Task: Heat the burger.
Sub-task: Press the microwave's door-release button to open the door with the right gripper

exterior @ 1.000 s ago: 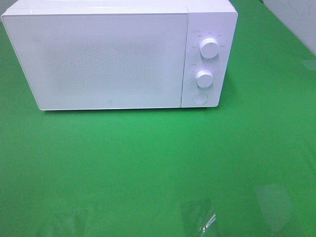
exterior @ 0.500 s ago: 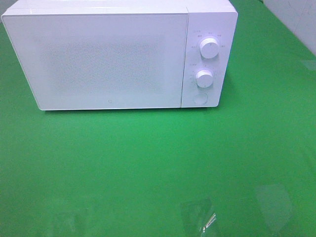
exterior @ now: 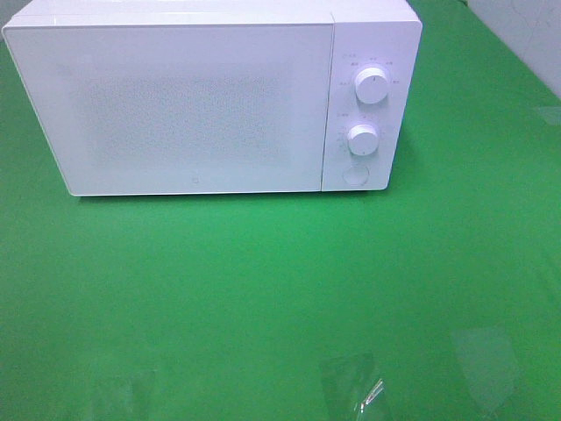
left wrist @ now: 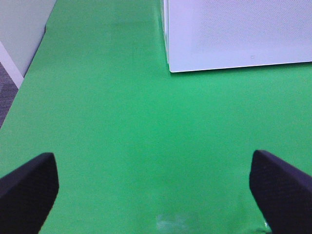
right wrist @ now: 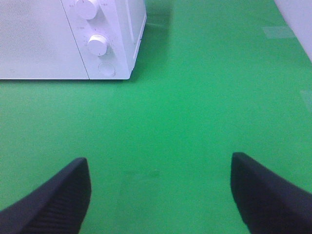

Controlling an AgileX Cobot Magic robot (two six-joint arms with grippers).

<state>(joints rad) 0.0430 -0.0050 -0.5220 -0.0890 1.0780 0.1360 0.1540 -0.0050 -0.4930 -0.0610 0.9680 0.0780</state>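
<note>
So nothing's moved — microwave (exterior: 210,96) at 12 o'clock shut, burger unseen, maybe inside; my left claw (left wrist: 156,187), right claw (right wrist: 158,187) released, empty.

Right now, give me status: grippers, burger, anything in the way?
Left gripper open, empty. Right gripper open, empty. Burger not in view. Microwave door shut.

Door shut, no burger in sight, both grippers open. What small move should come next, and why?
Probably advance the right gripper toward the control panel of the microwave. The door is closed, no burger shows in any view, and the round button and two knobs sit on that arm's side. That gripper hangs open and empty, well short of the panel.
</note>
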